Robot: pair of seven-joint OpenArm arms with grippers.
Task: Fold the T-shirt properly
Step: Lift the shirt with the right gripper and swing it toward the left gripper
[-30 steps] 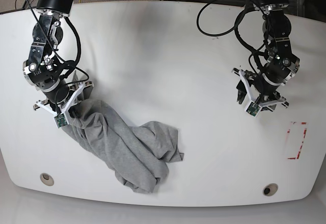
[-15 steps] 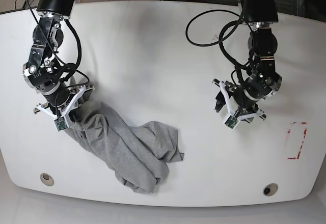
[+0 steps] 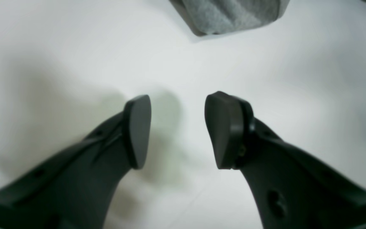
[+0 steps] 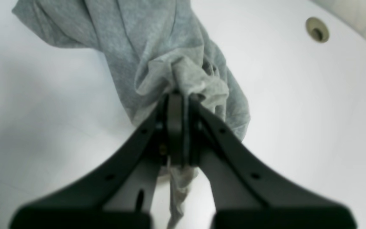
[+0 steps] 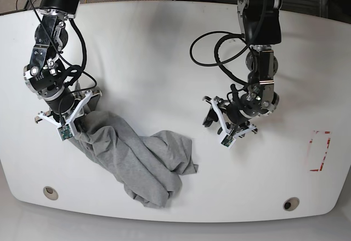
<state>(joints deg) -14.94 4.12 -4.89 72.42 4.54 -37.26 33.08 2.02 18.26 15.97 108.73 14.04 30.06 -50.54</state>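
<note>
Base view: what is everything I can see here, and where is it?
T-shirt: one, heather grey, crumpled at the table's front left.
Table: one, white, filling the view.
Holes: two, round, near the table's front corners.
Red tape outline: one, at the table's right edge.
Cables: black, looped by the arms.
Right gripper: one, black, shut on the T-shirt's end.
Left gripper: one, black, open over bare table.

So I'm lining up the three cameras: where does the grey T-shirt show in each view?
Base: the T-shirt lies bunched at lower left on the table.
Right wrist: it fills the upper centre, a fold pinched in the right gripper.
Left wrist: only an edge shows at the top, beyond the open left gripper.
Shared landmark: the white table.
</note>
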